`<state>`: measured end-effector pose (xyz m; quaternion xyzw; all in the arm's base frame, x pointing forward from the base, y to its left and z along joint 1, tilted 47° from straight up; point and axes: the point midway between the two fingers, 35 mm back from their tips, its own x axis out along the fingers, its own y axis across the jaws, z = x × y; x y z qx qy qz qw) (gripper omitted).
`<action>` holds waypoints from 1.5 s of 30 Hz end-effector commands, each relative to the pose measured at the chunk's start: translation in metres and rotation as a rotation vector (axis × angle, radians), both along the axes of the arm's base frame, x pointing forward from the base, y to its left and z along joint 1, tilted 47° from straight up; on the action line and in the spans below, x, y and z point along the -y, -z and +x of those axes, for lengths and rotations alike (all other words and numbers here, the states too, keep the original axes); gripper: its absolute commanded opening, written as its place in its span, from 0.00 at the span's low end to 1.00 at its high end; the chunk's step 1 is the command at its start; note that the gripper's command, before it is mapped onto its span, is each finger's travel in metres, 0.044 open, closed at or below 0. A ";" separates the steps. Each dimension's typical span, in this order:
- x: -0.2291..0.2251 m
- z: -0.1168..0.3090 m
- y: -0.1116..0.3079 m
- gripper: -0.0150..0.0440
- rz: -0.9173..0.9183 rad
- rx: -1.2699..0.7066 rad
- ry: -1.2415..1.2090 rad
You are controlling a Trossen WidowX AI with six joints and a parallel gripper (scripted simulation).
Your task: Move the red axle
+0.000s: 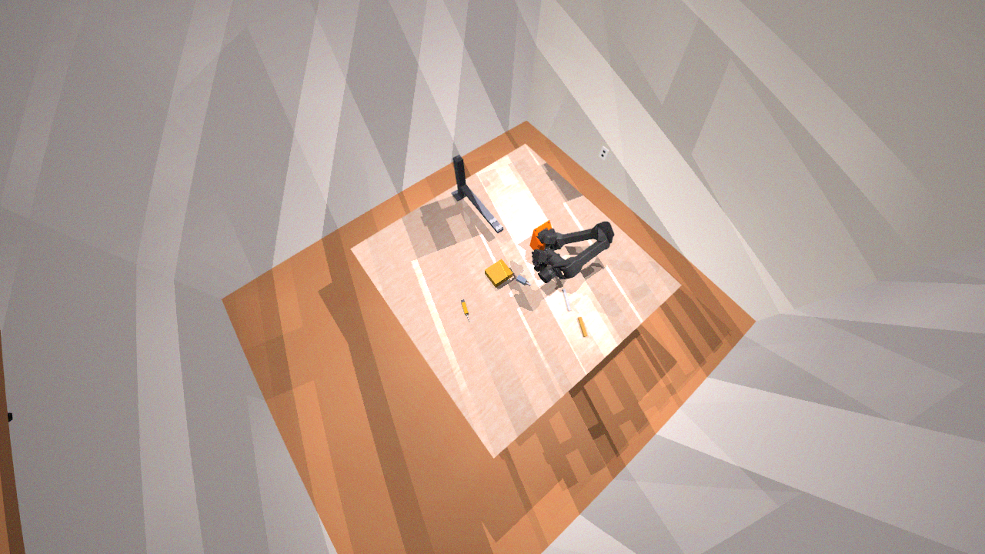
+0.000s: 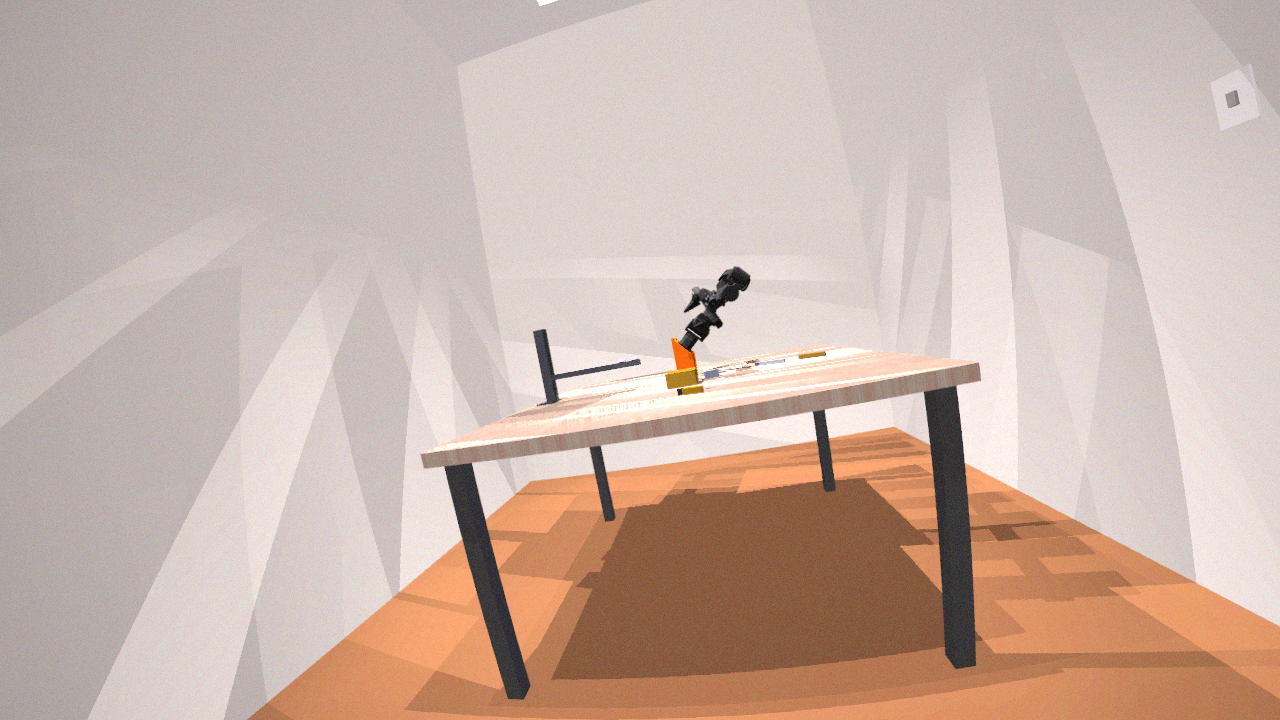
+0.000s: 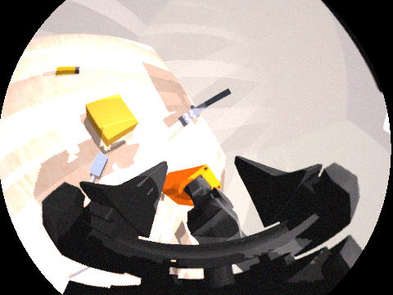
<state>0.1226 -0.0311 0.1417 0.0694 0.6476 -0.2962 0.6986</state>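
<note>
My gripper (image 3: 201,162) is open in the wrist view, its two black fingers wide apart with nothing between them. It is above the table, folded back near the arm's orange base (image 1: 540,235) (image 2: 683,355) (image 3: 178,184). I cannot make out the red axle, the beam, the V-blocks or the bracket for certain in any view. A yellow block (image 1: 499,273) (image 2: 680,378) (image 3: 111,115) sits on the table in front of the base, away from the fingers. A small grey-blue piece (image 1: 522,280) (image 3: 98,164) lies beside it.
A dark upright post (image 1: 459,171) (image 2: 544,362) with a long low arm stands at the table's back left in the top view. A small yellow tool (image 1: 465,308) (image 3: 66,70) lies beyond the yellow block. An orange-yellow stick (image 1: 582,326) (image 2: 811,355) lies near another edge.
</note>
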 end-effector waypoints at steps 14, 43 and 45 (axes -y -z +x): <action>-0.058 0.046 0.045 1.00 0.580 -0.075 0.334; -0.120 0.096 0.083 1.00 1.112 -0.120 0.649; -0.120 0.096 0.083 1.00 1.112 -0.120 0.649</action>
